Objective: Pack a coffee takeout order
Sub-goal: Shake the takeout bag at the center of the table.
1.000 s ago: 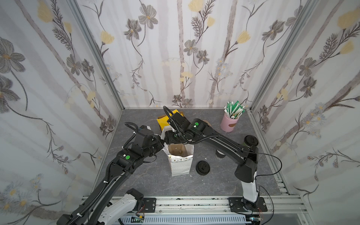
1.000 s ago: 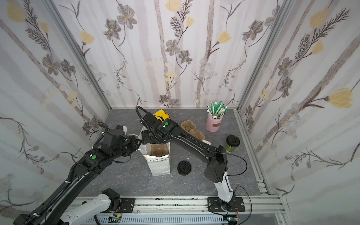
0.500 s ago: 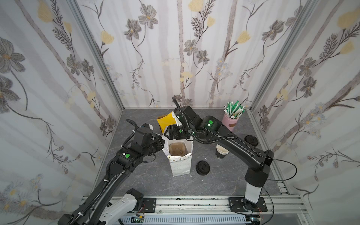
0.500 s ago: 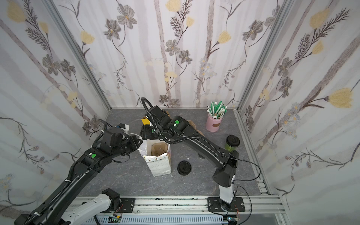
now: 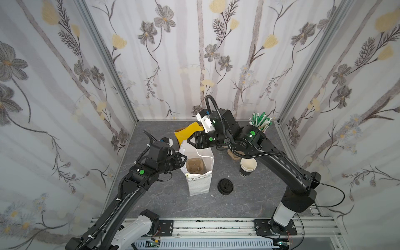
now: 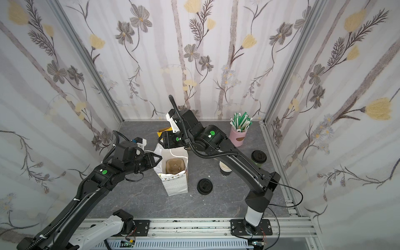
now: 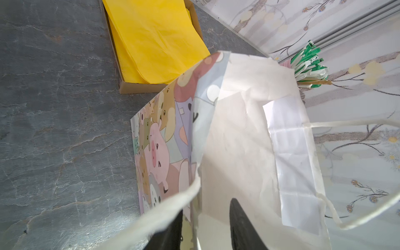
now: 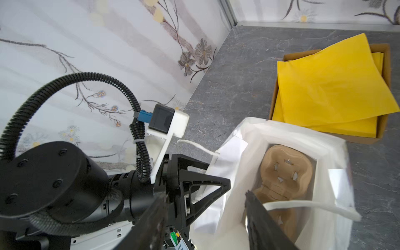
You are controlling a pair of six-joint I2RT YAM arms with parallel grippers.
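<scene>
The paper bag stands upright and open at the centre of the counter. A cardboard cup carrier is seated in its bottom.

The left gripper is at the bag's left rim. Its jaws are apart and straddle the bag wall without clamping it.

The right gripper hovers over the bag's rear rim with its jaws apart, holding nothing. A bag handle runs past one finger.

The yellow napkins lie stacked in a cardboard box just behind the bag.

In a top view, the green lidded cup stands near the right wall, well apart from the bag. The stacked cups and a loose lid sit to the bag's right.
</scene>
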